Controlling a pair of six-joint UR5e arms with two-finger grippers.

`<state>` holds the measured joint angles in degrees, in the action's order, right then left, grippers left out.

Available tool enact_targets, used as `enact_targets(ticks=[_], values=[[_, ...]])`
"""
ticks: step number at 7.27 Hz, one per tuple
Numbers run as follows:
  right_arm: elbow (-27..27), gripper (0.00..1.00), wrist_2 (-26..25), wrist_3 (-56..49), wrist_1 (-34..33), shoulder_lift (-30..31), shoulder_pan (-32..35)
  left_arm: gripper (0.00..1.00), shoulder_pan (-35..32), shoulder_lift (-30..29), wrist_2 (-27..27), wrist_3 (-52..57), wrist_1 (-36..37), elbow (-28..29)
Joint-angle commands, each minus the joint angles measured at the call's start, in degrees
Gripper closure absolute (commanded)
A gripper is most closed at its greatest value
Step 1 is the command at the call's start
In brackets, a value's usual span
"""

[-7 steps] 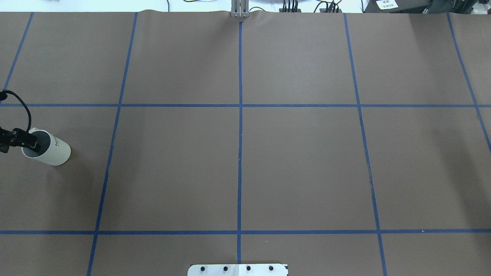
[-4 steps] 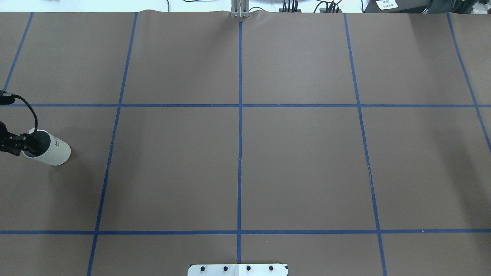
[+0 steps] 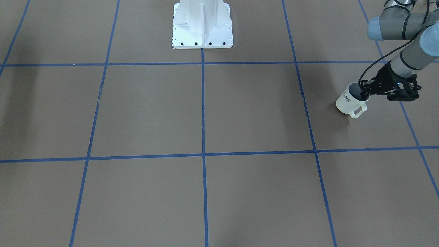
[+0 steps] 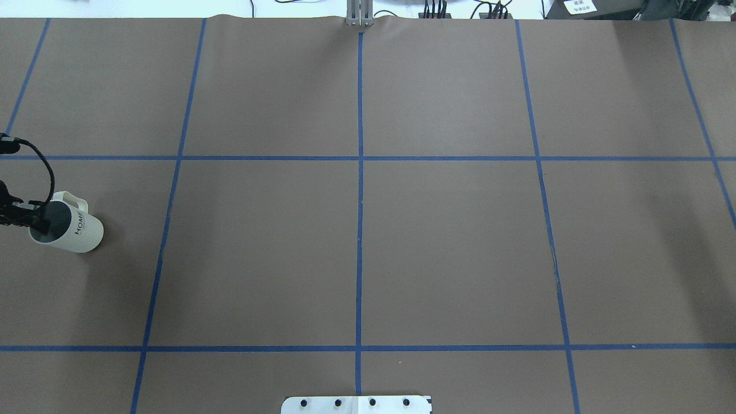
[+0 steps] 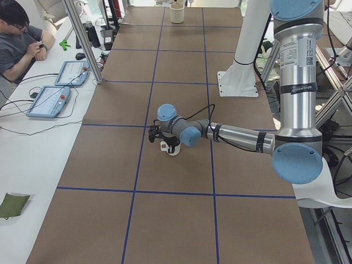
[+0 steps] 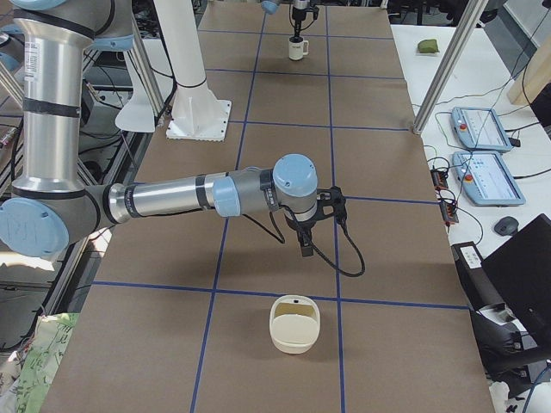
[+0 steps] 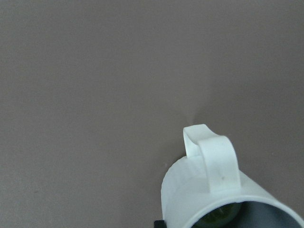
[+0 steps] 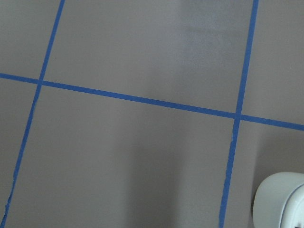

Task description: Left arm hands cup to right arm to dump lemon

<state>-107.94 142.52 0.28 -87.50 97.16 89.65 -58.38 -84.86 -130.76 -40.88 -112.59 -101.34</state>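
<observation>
The cup [image 4: 69,229] is a cream-white mug with black "HOME" lettering, at the table's far left in the overhead view. It leans, with its squarish handle [image 4: 76,200] towards the far side. My left gripper [image 4: 35,222] is shut on the cup's rim, one finger inside the dark mouth. The front-facing view shows the cup [image 3: 349,102] under that gripper [image 3: 365,93]. In the left wrist view the lemon [image 7: 218,217] is a yellow-green patch inside the cup [image 7: 209,190]. My right gripper [image 6: 306,248] shows only in the exterior right view, hanging over the table; I cannot tell its state.
A cream container [image 6: 295,324] sits on the table near the right arm, and its edge [image 8: 280,199] shows in the right wrist view. The white robot base [image 3: 202,24] stands mid-table at the robot's side. A person [image 5: 19,38] sits at the side table with tablets [image 5: 49,102].
The cup has turned and tipped in the left gripper: its handle and the full "HOME" lettering now face the overhead camera. It has shifted slightly left.
</observation>
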Motion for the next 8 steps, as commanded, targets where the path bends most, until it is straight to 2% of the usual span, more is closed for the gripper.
enact_targets(ticks=[1, 2, 4, 5, 6, 8], values=[[-0.16, 0.00, 0.74, -0.10, 0.04, -1.78, 0.00, 1.00, -7.31, -3.87, -5.87, 0.01, 5.58, -1.83], [-0.25, 0.00, 0.65, 0.16, 1.00, -2.58, -0.09, 1.00, -8.84, -8.52, -6.95, 0.01, 13.80, -3.84], [1.58, 0.00, 0.13, 0.33, 8.71, -4.51, -2.71, 1.00, -9.38, -24.13, -6.53, -1.13, 37.06, -4.22], [2.12, 0.00, -0.05, 4.60, 10.75, -7.65, -5.60, 1.00, -9.12, -28.91, -6.52, -6.61, 41.53, -3.61], [2.12, 0.00, -1.18, 9.95, 10.94, -11.95, -8.67, 1.00, -7.64, -32.70, -6.52, -15.54, 41.40, -2.47], [1.69, 0.00, -9.50, 21.63, 11.03, -20.91, -17.01, 1.00, -2.81, -40.86, -6.44, -31.81, 41.22, 1.73]])
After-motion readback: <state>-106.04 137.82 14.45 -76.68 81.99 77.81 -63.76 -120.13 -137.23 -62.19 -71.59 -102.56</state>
